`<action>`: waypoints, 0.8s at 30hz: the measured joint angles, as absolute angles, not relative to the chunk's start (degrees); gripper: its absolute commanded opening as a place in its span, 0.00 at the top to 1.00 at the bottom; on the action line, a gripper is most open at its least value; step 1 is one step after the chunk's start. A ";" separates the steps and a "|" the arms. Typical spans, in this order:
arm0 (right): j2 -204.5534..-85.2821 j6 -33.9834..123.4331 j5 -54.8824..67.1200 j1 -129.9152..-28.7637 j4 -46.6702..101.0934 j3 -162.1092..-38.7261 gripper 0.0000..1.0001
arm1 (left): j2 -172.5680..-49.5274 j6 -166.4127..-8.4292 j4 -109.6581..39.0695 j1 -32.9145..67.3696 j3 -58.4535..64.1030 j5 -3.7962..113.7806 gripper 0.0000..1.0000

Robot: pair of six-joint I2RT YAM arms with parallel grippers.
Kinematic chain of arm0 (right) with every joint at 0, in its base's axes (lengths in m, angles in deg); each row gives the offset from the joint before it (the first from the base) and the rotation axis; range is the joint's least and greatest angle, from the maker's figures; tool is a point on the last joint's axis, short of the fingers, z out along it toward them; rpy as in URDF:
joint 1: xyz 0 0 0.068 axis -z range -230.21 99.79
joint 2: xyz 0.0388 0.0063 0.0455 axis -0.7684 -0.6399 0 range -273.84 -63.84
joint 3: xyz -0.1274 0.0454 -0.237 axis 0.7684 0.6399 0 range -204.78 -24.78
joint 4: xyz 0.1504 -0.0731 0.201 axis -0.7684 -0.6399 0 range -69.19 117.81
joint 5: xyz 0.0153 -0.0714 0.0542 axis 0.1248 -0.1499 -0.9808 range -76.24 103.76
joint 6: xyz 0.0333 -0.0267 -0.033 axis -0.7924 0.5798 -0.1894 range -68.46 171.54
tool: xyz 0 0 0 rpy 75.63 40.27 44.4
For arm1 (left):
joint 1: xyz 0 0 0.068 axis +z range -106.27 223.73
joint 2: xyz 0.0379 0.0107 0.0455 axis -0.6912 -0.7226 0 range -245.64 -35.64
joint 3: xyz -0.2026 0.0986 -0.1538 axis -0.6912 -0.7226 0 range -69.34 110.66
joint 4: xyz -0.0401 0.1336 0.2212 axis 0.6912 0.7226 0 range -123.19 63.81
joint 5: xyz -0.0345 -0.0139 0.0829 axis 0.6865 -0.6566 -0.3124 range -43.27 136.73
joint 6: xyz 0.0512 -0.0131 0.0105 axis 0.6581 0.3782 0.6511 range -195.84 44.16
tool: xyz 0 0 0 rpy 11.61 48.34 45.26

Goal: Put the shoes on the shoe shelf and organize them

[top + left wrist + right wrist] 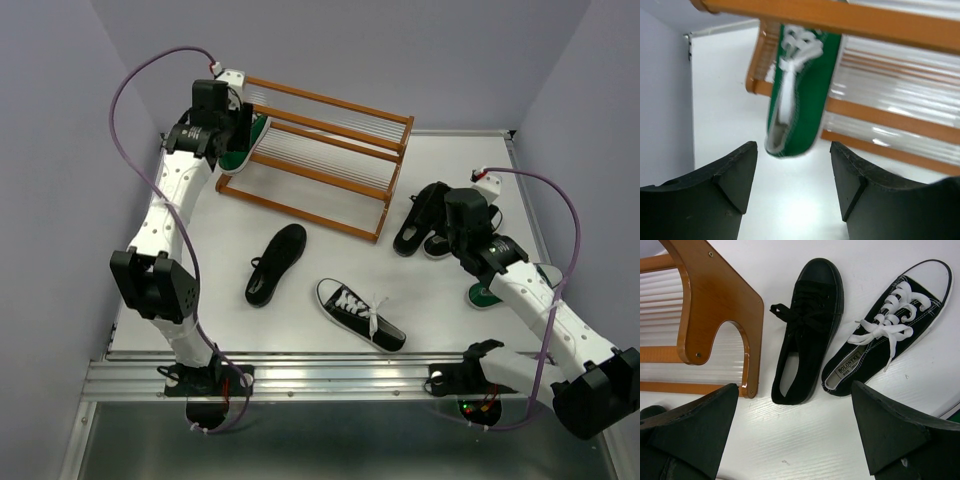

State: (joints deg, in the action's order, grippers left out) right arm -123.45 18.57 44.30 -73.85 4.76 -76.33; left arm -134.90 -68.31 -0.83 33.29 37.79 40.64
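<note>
We count six shoes in all. Two are green sneakers (244, 146), two are black sneakers (360, 314) with white laces, and two are plain black shoes (277, 263). We count one shelf (300, 212) with two rod tiers. We also count two arms, one with the left gripper (792, 170) and one with the right gripper (795, 410).

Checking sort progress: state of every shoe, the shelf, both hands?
Orange-brown wooden two-tier shoe shelf: standing, holds one shoe.
Green sneaker with white laces: on lower tier, not held.
Second green sneaker: on table, partly hidden.
Mid-table all-black shoe: on table, upright.
All-black shoe by shelf end: on table.
Front black white-laced sneaker: on table, upright.
Second black white-laced sneaker: on table.
Left hand: open, empty.
Right hand: open, empty.
</note>
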 measured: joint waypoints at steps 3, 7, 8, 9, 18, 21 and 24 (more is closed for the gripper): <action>-123.43 18.66 44.26 -73.85 4.78 -76.33 0.00 | -130.64 -70.13 0.96 28.57 33.35 37.67 0.29; -123.32 18.92 44.13 -73.85 4.80 -76.33 0.00 | -124.11 -73.36 3.32 20.90 27.08 34.76 0.29; -123.19 19.05 44.13 -73.85 4.80 -76.33 0.00 | -122.12 -74.52 3.87 18.95 25.15 34.26 0.29; -123.08 19.16 44.13 -73.85 4.80 -76.33 0.00 | -120.06 -75.52 4.72 17.09 23.43 33.91 0.29; -121.57 20.27 44.59 -73.85 4.87 -76.33 0.00 | -105.97 -88.35 5.57 11.94 8.94 32.75 0.19; -121.03 20.23 44.50 -73.85 4.87 -76.33 0.00 | -106.27 -90.93 5.18 11.96 3.14 32.51 0.17; -120.41 20.03 44.28 -73.85 4.87 -76.31 0.00 | -109.22 -92.92 5.38 11.94 -2.71 32.97 0.16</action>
State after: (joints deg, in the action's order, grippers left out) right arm -120.41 20.03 44.28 -73.85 4.87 -76.31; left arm -109.22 -92.92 5.38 11.94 -2.71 32.97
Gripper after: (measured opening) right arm 0.998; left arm 0.833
